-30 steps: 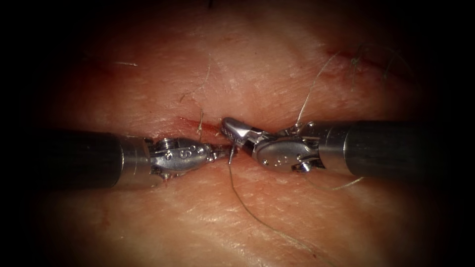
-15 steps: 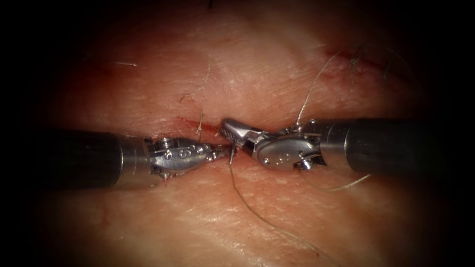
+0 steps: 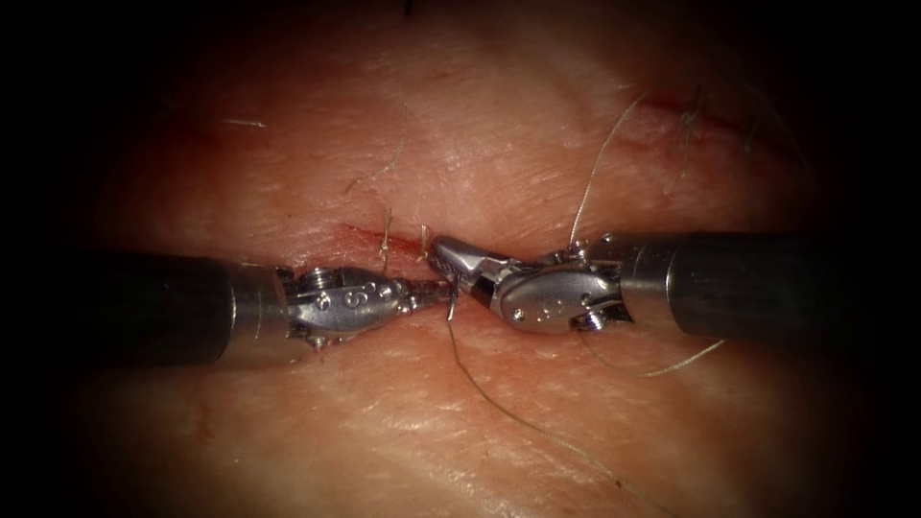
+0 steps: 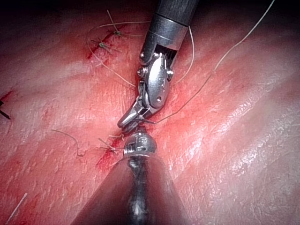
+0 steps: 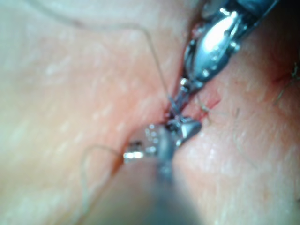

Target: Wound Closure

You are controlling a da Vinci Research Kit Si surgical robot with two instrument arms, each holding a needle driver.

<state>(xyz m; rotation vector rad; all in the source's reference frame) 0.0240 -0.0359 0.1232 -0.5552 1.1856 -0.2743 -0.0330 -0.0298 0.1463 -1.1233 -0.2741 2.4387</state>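
- Since a second ago little has shifted: my right tool [image 3: 451, 264] has edged slightly toward the left tool [image 3: 436, 291], and a short bright sliver now stands at the cut [image 3: 369, 233] just beside its tip.
- That sliver is probably the cut thread end of a stitch already tied; I can't be sure.
- My left tool's jaws are closed on the thread [image 3: 499, 408] right at the cut, likely to hold it steady.
- Whether the right tool's jaws grip anything I cannot tell; they sit touching the wound line.
- Thread trails toward the tissue's lower edge, another strand toward its upper right corner.
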